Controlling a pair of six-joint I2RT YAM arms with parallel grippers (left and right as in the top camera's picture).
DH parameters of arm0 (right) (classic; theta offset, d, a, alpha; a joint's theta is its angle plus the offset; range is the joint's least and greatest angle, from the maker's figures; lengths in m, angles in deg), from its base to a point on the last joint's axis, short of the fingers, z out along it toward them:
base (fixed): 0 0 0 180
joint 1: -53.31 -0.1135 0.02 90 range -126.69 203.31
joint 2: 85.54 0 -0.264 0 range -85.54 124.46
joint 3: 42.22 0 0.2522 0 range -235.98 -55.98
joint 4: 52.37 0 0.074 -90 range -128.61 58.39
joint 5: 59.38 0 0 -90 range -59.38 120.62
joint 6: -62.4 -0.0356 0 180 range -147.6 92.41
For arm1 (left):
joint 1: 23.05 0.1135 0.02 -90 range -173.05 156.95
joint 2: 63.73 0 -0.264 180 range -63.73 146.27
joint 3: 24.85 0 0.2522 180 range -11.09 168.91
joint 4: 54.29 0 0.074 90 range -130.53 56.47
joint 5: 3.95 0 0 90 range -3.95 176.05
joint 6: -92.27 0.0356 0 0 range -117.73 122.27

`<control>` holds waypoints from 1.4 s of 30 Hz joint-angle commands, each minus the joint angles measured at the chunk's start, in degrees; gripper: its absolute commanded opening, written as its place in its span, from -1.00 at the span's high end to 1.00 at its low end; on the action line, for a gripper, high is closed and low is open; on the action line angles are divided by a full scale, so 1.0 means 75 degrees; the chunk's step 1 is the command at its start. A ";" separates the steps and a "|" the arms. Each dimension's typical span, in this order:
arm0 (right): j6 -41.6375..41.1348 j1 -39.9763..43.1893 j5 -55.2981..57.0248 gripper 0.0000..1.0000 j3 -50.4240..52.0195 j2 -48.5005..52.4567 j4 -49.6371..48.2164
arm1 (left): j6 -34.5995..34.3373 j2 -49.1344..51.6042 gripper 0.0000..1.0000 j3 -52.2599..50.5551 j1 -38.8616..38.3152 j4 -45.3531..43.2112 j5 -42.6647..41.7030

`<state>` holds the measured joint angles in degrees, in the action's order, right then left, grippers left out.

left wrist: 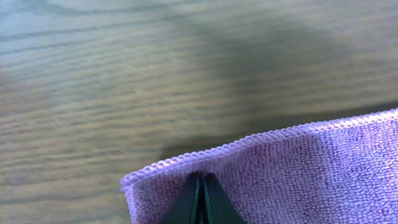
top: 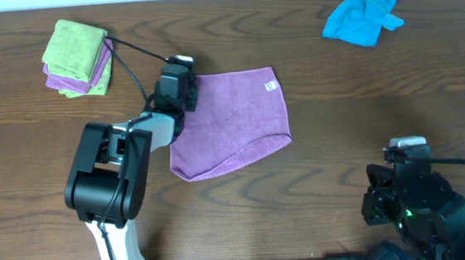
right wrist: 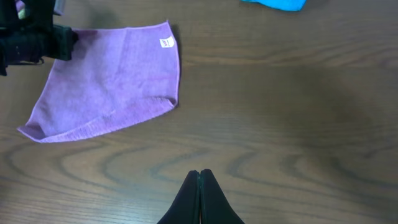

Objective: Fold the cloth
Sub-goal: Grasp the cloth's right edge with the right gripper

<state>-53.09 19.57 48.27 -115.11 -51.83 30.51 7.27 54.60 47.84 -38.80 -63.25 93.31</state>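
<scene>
The purple cloth (top: 232,122) lies on the wooden table, folded over, with a white tag near its far right corner. It also shows in the right wrist view (right wrist: 112,81). My left gripper (top: 180,82) is at the cloth's far left corner. In the left wrist view its fingers (left wrist: 201,186) are pressed together on the purple cloth (left wrist: 298,174), and the hemmed corner casts a shadow on the table. My right gripper (right wrist: 199,177) is shut and empty above bare wood at the front right, well away from the cloth.
A stack of folded green and purple cloths (top: 77,57) sits at the far left. A crumpled blue cloth (top: 365,16) lies at the far right and also shows in the right wrist view (right wrist: 273,4). The right arm's base (top: 412,199) is at the front right.
</scene>
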 commanded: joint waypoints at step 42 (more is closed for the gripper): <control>0.1291 0.2092 -0.4199 0.97 0.1279 0.8513 -0.7420 | -0.2110 -0.1402 0.78 -0.0169 -0.0189 0.3526 -0.1749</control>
<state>-44.30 34.92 13.60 -105.72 11.49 -24.94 -5.70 42.55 46.95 -40.41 -36.19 80.22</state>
